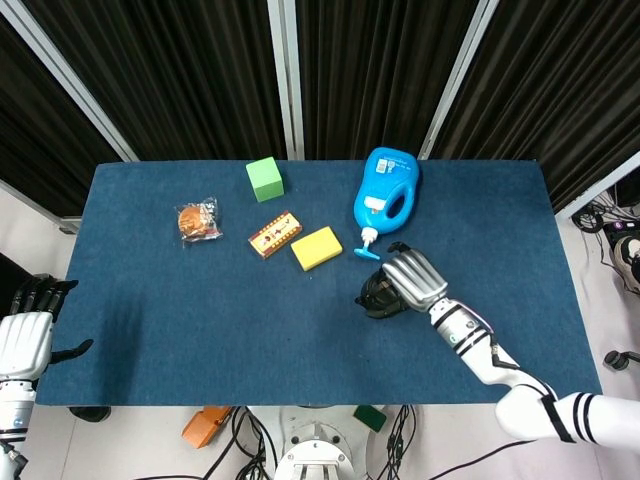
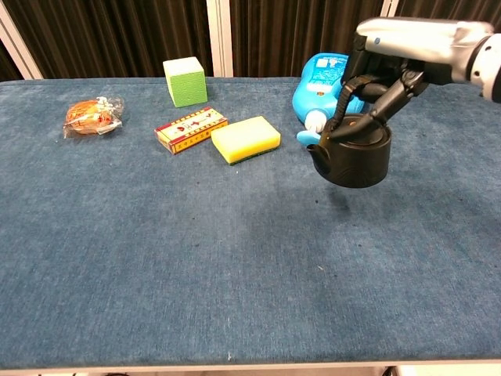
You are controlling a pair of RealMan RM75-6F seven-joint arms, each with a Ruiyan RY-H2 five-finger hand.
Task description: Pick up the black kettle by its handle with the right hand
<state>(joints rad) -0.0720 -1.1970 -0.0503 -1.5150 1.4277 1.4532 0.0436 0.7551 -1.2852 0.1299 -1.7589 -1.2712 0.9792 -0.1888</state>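
The black kettle (image 2: 356, 155) hangs clear of the blue table (image 2: 156, 235), spout toward the left. My right hand (image 2: 407, 48) grips its arched handle from above, fingers curled under the handle. In the head view the kettle (image 1: 377, 295) shows only partly under the right hand (image 1: 412, 281), just below the blue bottle. My left hand (image 1: 25, 335) is off the table at the lower left edge, holding nothing, fingers apart.
A blue detergent bottle (image 2: 325, 82) lies right behind the kettle. A yellow sponge (image 2: 245, 139), a red-and-yellow box (image 2: 190, 129), a green cube (image 2: 185, 81) and a bagged snack (image 2: 92, 114) sit across the far left half.
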